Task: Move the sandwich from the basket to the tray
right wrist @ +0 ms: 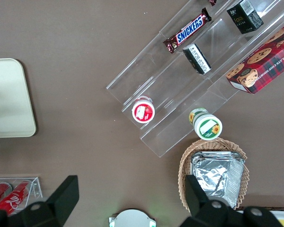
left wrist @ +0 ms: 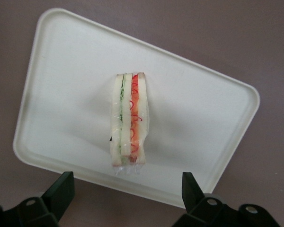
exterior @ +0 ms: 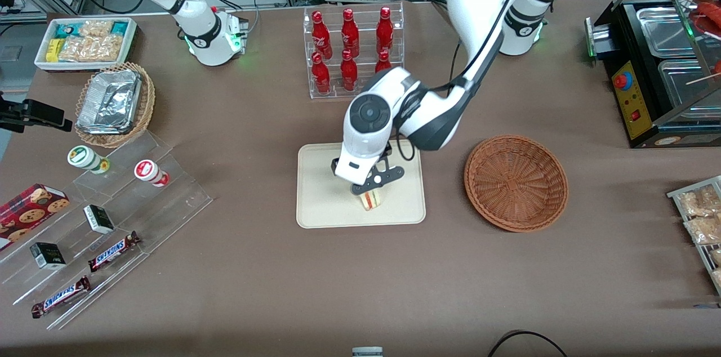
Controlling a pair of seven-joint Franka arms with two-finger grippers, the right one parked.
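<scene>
Cream tray (exterior: 321,205) is carrying the sandwich (exterior: 372,199) now; it is lying on its side on the tray surface, cut edge with red and green layers facing up in the wrist view (left wrist: 128,119). Your claw (exterior: 373,188) is moving well above the sandwich, fingers (left wrist: 60,191) spread wide high over it, released, touching nothing. Wicker basket (exterior: 515,181) is sitting on the brown bench (exterior: 253,289) beside the tray, toward the working arm's end, holding nothing. Rack of red bottles (exterior: 350,50) is standing farther from the front camera than the tray.
</scene>
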